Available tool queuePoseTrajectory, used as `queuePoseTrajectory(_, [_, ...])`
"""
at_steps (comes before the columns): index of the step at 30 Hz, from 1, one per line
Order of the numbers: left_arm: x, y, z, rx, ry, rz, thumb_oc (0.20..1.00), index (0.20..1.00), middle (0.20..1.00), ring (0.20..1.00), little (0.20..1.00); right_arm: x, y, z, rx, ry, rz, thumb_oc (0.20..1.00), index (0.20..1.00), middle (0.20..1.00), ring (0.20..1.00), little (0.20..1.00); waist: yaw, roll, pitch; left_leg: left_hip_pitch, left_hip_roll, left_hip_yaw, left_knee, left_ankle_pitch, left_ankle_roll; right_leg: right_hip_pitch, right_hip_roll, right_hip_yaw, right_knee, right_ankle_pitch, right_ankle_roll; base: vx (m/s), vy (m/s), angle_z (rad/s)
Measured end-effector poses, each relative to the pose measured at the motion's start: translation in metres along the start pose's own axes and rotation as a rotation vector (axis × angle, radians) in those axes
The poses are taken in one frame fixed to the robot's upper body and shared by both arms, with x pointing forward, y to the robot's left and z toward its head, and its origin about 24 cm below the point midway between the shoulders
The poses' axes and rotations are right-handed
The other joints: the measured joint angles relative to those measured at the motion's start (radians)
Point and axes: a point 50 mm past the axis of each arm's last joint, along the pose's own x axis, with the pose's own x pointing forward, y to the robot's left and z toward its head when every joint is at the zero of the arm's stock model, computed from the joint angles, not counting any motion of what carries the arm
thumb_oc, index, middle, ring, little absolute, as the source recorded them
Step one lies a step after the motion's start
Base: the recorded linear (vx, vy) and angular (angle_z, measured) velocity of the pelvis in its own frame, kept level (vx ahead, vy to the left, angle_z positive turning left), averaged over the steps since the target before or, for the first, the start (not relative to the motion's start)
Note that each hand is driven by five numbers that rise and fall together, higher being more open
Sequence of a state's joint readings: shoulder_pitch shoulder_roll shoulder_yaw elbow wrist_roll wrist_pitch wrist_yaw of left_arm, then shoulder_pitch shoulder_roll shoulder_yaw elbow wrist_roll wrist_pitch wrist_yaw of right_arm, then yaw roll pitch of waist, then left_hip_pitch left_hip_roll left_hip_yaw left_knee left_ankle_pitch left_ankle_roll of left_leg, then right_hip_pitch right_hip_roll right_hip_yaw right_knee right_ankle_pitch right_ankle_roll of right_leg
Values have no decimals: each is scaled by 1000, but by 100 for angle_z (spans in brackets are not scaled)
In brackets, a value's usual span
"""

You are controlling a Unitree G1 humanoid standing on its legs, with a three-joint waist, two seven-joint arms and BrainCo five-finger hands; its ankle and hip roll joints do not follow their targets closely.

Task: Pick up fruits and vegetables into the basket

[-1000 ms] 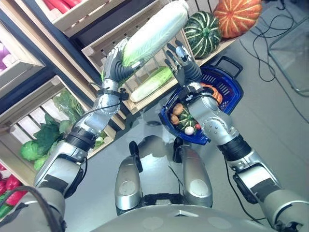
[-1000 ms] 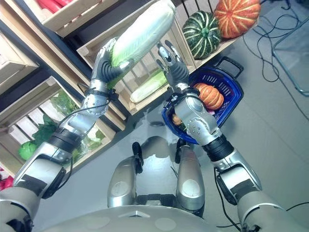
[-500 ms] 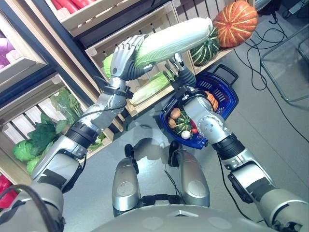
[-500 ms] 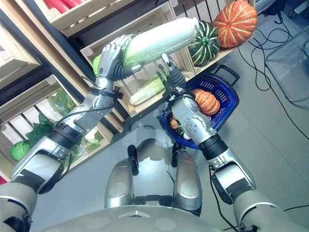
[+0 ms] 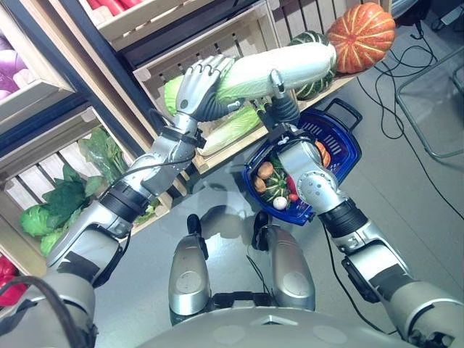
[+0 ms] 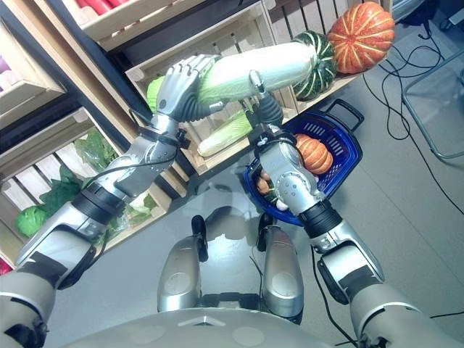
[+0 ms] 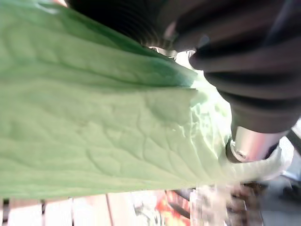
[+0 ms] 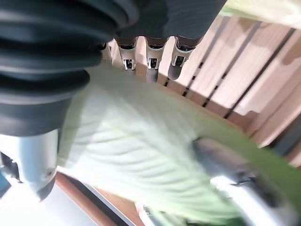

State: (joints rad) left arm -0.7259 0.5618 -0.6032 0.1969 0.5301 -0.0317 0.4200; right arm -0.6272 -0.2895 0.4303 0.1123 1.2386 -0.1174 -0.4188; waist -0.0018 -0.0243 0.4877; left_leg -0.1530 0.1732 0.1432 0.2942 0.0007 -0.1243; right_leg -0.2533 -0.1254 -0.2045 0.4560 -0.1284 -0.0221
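My left hand (image 5: 199,88) is shut on the leafy end of a long pale-green napa cabbage (image 5: 290,67), held almost level in front of the crates. The same cabbage (image 7: 108,117) lies against that hand's dark cover in the left wrist view. My right hand (image 5: 281,110) is open below the cabbage's middle, its straight fingers (image 8: 148,59) reaching up against it. The blue basket (image 5: 349,148) stands on the floor under and just right of the hands. It holds a small orange pumpkin (image 6: 313,154), a green striped squash (image 5: 278,185) and other small produce.
Wooden crates line the back. One holds a second napa cabbage (image 5: 233,130); the next to the right holds a green striped pumpkin (image 6: 320,64) and a big orange pumpkin (image 5: 360,36). Leafy greens (image 5: 51,212) fill the lower left crate. Cables (image 5: 406,67) and a metal frame (image 5: 435,109) lie on the floor at right.
My left hand has swung the cabbage from a steep upward tilt down to nearly level, to the right. My right hand has closed in under it.
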Motion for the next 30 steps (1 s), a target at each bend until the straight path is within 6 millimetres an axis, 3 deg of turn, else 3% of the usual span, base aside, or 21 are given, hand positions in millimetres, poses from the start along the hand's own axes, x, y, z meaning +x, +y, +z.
queuePoseTrajectory(12, [-8,-7,0,19,13,-54,200,200,200,200,200,0,-3,8,9,-56,-32,1000,1000,1000,1000,1000,1,1,0,-20,-3,0,-1,-2,1,-19,-3,-1,-2,1,1,-30,19,0])
queuePoseTrajectory(13, [-10,-10,-1,18,20,-64,200,200,200,200,200,1,-3,9,11,-59,-35,545,545,545,545,545,0,1,0,-20,-4,0,-1,-2,1,-19,-3,-1,-2,1,1,-45,11,-2])
queuePoseTrajectory(14, [-12,-12,-1,29,18,-72,200,200,200,200,200,1,-3,10,14,-62,-30,200,200,200,200,200,-1,2,0,-20,-4,1,-1,-3,1,-19,-3,-1,-2,1,1,-33,1,-1])
queuePoseTrajectory(18, [-17,-19,1,47,8,-99,200,200,200,200,200,1,-3,14,28,-88,12,200,200,200,200,200,-1,2,0,-20,-4,1,-2,-3,1,-20,-3,-1,-2,1,1,-38,-10,0])
queuePoseTrajectory(21, [-18,-21,3,38,4,-107,1000,1000,1000,1000,1000,2,-7,16,10,-98,9,200,200,200,200,200,-1,3,0,-20,-4,1,-2,-3,1,-21,-4,-1,-2,1,1,0,0,0])
queuePoseTrajectory(25, [-22,-34,6,-73,51,-208,1000,1000,1000,1000,1000,2,-15,23,-149,-165,4,200,200,200,200,200,-4,8,2,-28,-5,4,-1,-3,1,-32,-4,3,-2,1,1,-51,9,-3])
queuePoseTrajectory(30, [-34,-53,-4,-290,230,-266,1000,1000,1000,1000,1000,-3,-6,43,-417,-351,6,200,200,200,200,200,-34,21,8,-46,-6,21,2,-4,2,-65,-3,22,10,2,0,-64,49,-9])
